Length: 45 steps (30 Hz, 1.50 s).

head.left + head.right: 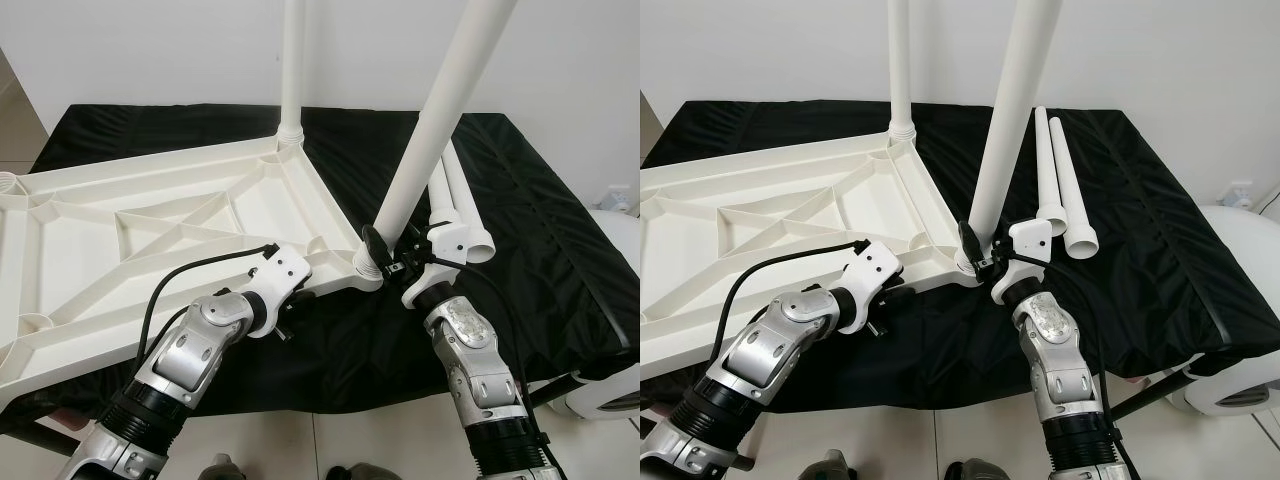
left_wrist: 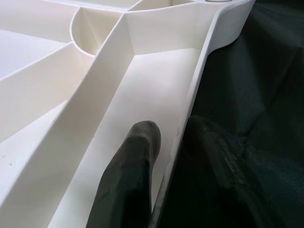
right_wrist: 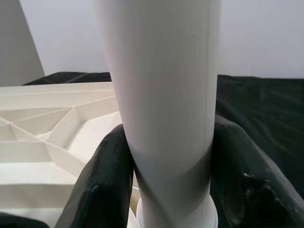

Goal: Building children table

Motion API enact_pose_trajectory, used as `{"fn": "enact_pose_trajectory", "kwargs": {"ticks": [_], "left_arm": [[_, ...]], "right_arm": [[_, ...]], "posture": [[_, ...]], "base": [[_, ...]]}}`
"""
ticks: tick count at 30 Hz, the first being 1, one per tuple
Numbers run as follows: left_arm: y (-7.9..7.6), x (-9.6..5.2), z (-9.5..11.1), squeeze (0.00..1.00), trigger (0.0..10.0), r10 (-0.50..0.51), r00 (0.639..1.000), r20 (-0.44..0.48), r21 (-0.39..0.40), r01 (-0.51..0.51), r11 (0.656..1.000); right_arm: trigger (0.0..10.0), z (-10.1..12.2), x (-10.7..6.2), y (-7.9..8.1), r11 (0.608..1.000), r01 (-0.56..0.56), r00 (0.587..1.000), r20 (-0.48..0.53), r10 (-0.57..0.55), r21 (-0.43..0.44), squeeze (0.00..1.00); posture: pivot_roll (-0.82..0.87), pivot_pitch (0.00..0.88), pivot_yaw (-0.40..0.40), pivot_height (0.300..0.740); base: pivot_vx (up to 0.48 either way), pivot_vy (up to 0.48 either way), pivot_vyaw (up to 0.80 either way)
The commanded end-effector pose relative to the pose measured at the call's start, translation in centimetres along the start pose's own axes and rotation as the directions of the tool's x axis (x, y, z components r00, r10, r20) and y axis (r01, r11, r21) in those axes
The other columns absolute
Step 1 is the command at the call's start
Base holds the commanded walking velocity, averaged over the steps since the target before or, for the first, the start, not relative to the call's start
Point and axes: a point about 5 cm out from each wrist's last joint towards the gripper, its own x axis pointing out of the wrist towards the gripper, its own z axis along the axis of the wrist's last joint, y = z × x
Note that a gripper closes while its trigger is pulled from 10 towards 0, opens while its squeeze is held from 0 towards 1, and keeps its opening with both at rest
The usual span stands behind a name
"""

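A white plastic tabletop [image 1: 70,250] lies upside down, ribs up, on a black-covered bench. One white leg [image 1: 291,70] stands upright in its far corner socket. A second leg [image 1: 430,110] leans to the right, its foot in the near corner socket [image 1: 367,272]. My right gripper [image 1: 385,250] is shut on that leg just above the socket, with one finger [image 3: 111,166] on each side. My left gripper [image 2: 173,133] is shut on the tabletop's near rim [image 2: 199,80], one finger inside it and one outside. Two loose legs [image 1: 458,195] lie to the right.
The black cloth [image 1: 540,230] drapes over the bench's front and right edges. A white rounded appliance [image 1: 612,300] stands on the floor at the right. A pale wall rises close behind the bench. My feet show on the tiles below.
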Motion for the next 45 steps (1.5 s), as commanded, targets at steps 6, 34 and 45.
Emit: {"fn": "enact_pose_trajectory", "kwargs": {"ticks": [6,34,45], "left_arm": [[0.6,-0.4,1.0,0.0,10.0,0.037,0.999,0.028,0.04,-0.038,0.998],[0.8,-0.7,1.5,0.0,10.0,0.047,0.998,0.042,0.05,-0.049,0.998],[0.8,-0.8,1.7,0.0,10.0,0.051,0.998,0.047,0.051,-0.053,0.997]], "right_arm": [[10.0,-2.4,-0.2,-0.3,0.995,0.033,0.989,-0.145,-0.019,0.089,0.0],[10.0,-2.6,0.5,-1.1,0.995,0.026,0.983,-0.182,-0.008,0.097,0.0],[10.0,-1.9,2.1,-1.1,0.993,-0.081,0.971,-0.219,0.097,0.081,0.0]], "posture": [[0.04,0.017,-0.049,0.74],[0.05,0.004,-0.052,0.74],[0.05,0.0,-0.061,0.74]], "base": [[0.0,0.0,0.0],[0.0,0.0,0.0],[0.0,0.0,0.0]]}}
